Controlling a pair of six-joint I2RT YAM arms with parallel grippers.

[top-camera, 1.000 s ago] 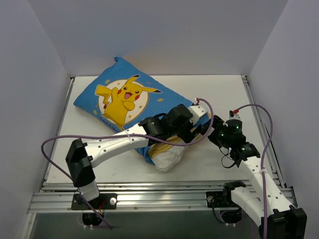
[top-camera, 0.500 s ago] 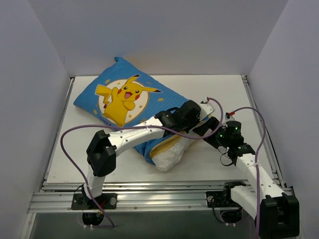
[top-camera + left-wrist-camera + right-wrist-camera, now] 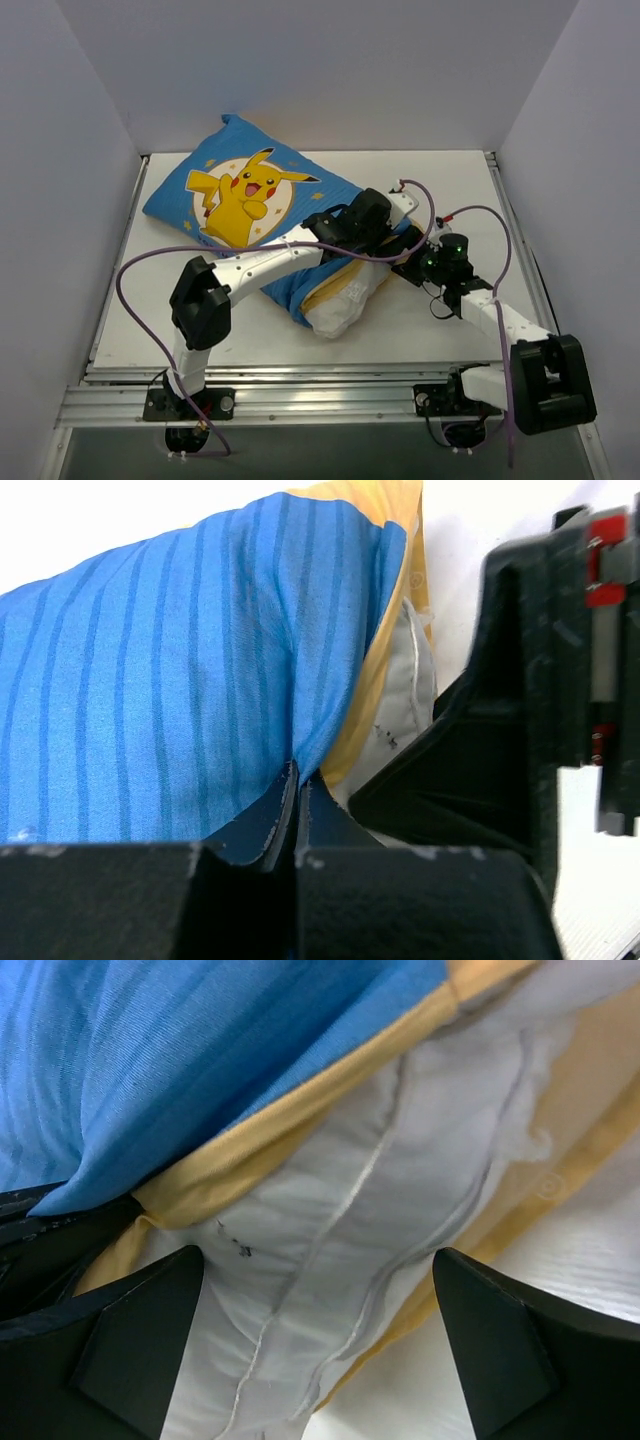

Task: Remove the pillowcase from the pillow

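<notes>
Pillowcase, diagonal on the desk with its open end nearest: pinching its blue fabric beside the yellow lining with the left gripper jaws pressed together, presumably for pulling, and spreading the right gripper jaws around the bared white pillow, likely for anchoring.

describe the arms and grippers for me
The left arm and right arm have white links, bulky black joints and looping purple cables. The right wrist shows green lights. The left gripper and right gripper have black, wedge-shaped fingers.
</notes>
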